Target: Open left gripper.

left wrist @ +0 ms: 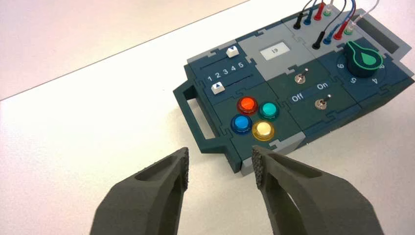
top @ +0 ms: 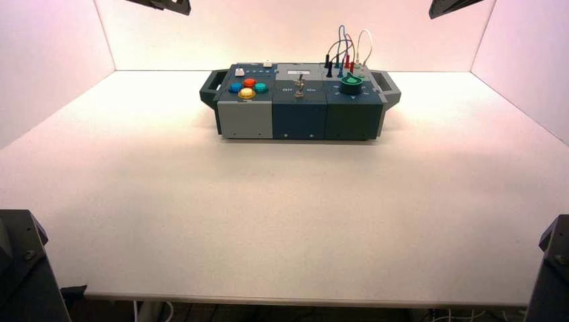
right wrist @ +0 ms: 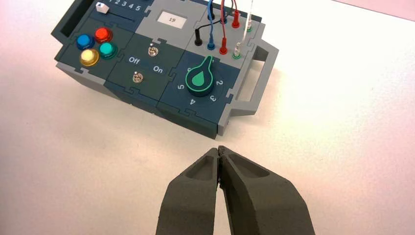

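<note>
**Hovering spread above the counter**

Hanging with fingers parted partway and nothing between them: left gripper, over the white counter, just short of the control box at its handle end beside the four coloured buttons. Pressed tip to tip and empty: right gripper, above the counter near the green knob.
</note>
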Action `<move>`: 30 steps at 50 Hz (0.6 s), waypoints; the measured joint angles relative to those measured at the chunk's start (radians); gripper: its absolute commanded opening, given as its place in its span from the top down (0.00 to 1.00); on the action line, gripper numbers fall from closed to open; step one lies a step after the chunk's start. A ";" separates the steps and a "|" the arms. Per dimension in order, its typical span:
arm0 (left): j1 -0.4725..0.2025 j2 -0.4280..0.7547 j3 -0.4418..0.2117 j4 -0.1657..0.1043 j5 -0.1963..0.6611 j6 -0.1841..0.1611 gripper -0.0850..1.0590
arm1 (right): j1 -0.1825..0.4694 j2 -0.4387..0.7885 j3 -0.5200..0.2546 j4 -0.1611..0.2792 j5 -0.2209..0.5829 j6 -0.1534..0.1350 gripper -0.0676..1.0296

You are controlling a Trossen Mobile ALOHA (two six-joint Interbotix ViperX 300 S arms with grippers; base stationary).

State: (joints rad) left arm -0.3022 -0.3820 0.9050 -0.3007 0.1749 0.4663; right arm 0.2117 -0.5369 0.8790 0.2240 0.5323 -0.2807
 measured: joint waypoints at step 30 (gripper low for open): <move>-0.011 -0.006 0.002 -0.002 -0.018 -0.084 0.04 | 0.000 -0.008 0.000 0.000 0.000 0.002 0.96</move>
State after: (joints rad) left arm -0.3129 -0.3881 0.9066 -0.3022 0.1565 0.3820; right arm 0.2117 -0.5446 0.8790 0.2240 0.5323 -0.2792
